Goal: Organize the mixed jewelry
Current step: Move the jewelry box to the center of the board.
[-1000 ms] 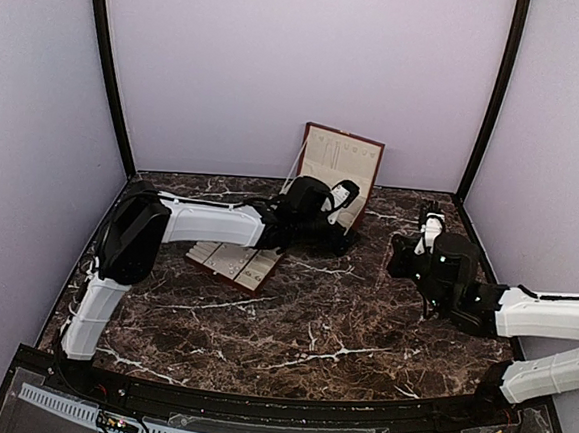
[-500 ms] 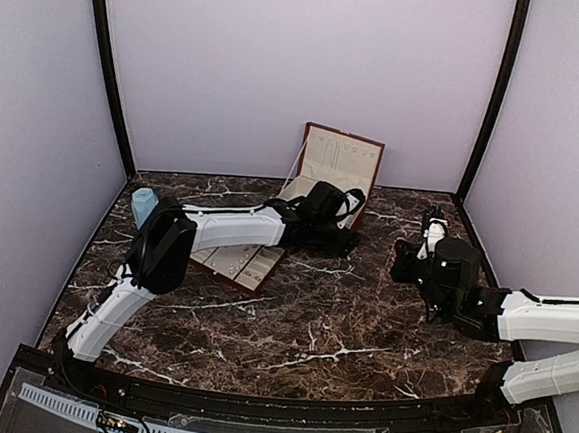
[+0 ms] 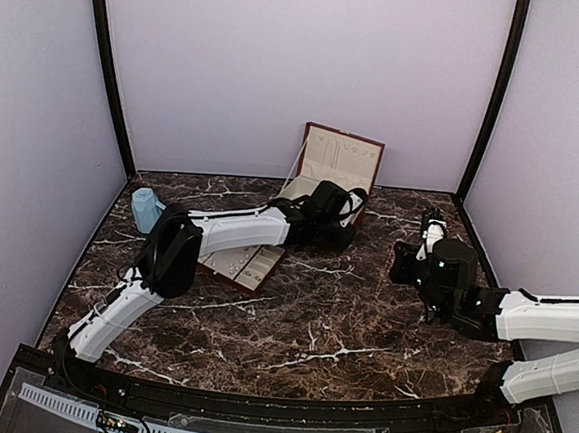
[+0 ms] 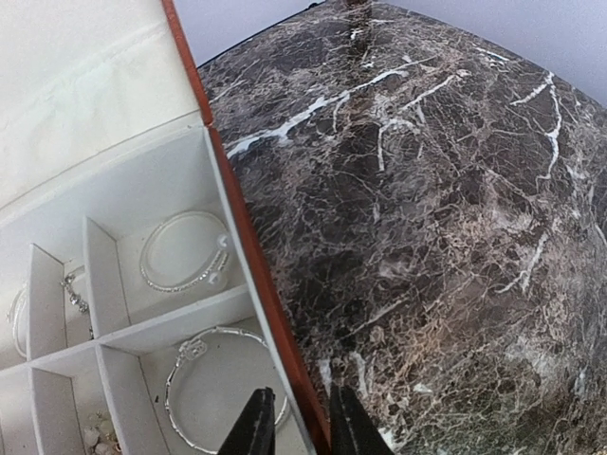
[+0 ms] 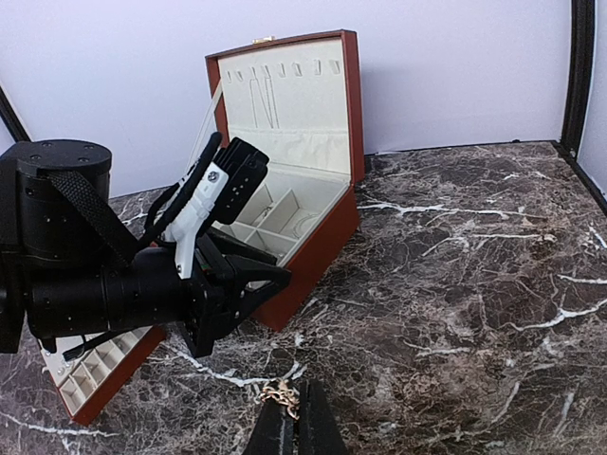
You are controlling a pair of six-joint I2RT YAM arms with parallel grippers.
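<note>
The red-brown hinged box [image 3: 342,162] stands open at the back, its lid upright. My left gripper [image 4: 302,425] straddles the box's right side wall [image 4: 248,256], one finger inside and one outside, jaws narrowed onto it. Two silver bracelets [image 4: 185,251] [image 4: 204,379] and a small chain piece [image 4: 74,289] lie in its cream compartments. In the right wrist view the left gripper [image 5: 273,281] sits at the box's front corner. My right gripper [image 5: 296,422] is shut on a small gold chain [image 5: 281,393] above the marble; in the top view the right gripper [image 3: 430,224] is right of the box.
A flat compartment tray [image 3: 241,265] lies left of the box, partly under the left arm, and shows as the tray [image 5: 95,368] in the right wrist view. A blue cup [image 3: 146,208] stands at the far left. Lilac walls enclose the marble table [image 3: 311,329].
The left arm stretched out toward the box, uncovering the blue cup, and its jaws closed from wide onto the side wall. The right arm barely moved.
</note>
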